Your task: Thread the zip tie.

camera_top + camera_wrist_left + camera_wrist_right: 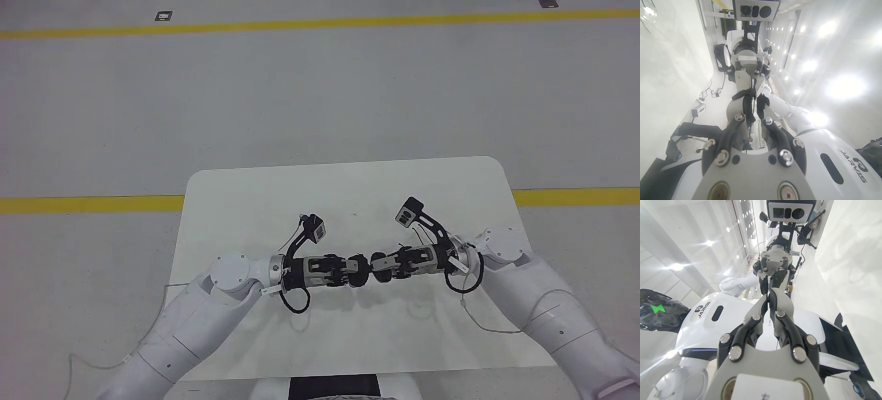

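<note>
My two grippers meet tip to tip well above the white table (350, 200), near its front middle. The left gripper (361, 271) comes in from the left and the right gripper (379, 267) from the right. The zip tie (769, 290) is a thin dark strip running between the facing fingertips. In the right wrist view the right gripper (769, 295) is shut on it, with the left gripper (769, 282) just beyond. In the left wrist view the left gripper (754, 94), its fingers wrapped in black tape, pinches the thin zip tie (753, 109). Most of the tie is hidden by the fingers.
The tabletop around the arms is bare white. A yellow floor line (90, 204) runs behind the table at both sides, and another yellow line (320, 24) lies farther back.
</note>
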